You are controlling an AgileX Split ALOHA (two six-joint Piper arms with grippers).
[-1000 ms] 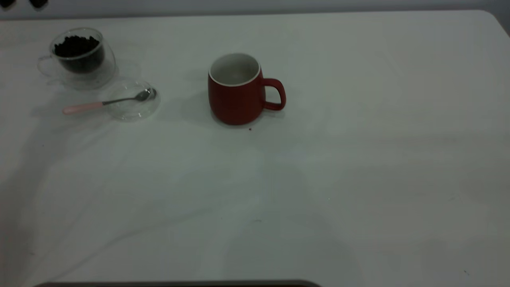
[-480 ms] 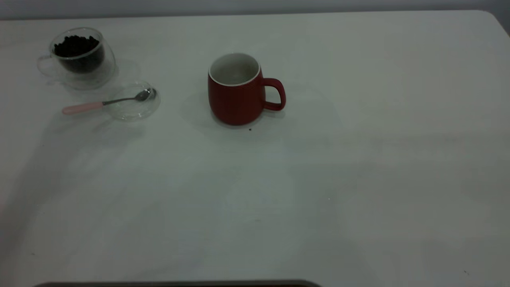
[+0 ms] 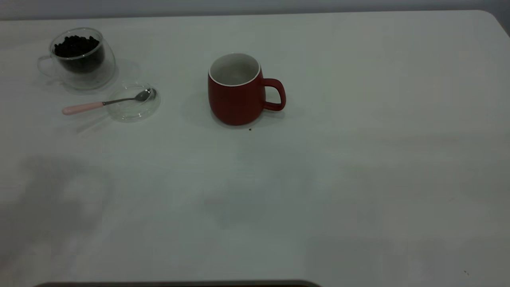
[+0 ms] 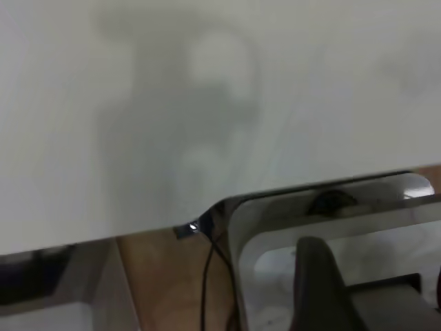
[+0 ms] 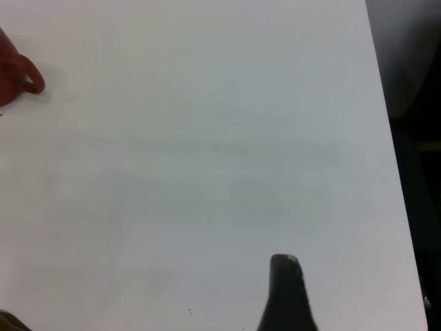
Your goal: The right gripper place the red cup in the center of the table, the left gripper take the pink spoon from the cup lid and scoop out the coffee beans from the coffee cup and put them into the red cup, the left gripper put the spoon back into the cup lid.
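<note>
The red cup (image 3: 237,99) stands upright near the middle of the white table (image 3: 358,167), handle pointing right; its handle also shows in the right wrist view (image 5: 15,77). At the far left sits the clear coffee cup (image 3: 81,63) holding dark coffee beans (image 3: 76,44). In front of it lies the glass cup lid (image 3: 133,111), with the pink spoon (image 3: 85,107) resting across it, bowl on the lid. Neither gripper appears in the exterior view. Part of the left gripper (image 4: 320,283) hangs past the table edge. Part of the right gripper (image 5: 286,293) hovers over bare table, far from the red cup.
A small dark crumb (image 3: 250,129) lies just in front of the red cup. A dark strip (image 3: 179,284) runs along the near table edge. Below the table edge in the left wrist view are a metal frame (image 4: 238,227) and a cable (image 4: 205,283).
Dark arm parts at the far left top corner one second ago have left the exterior view. Arm shadows on the table slid toward the near left. Cups, lid and spoon stayed put.
</note>
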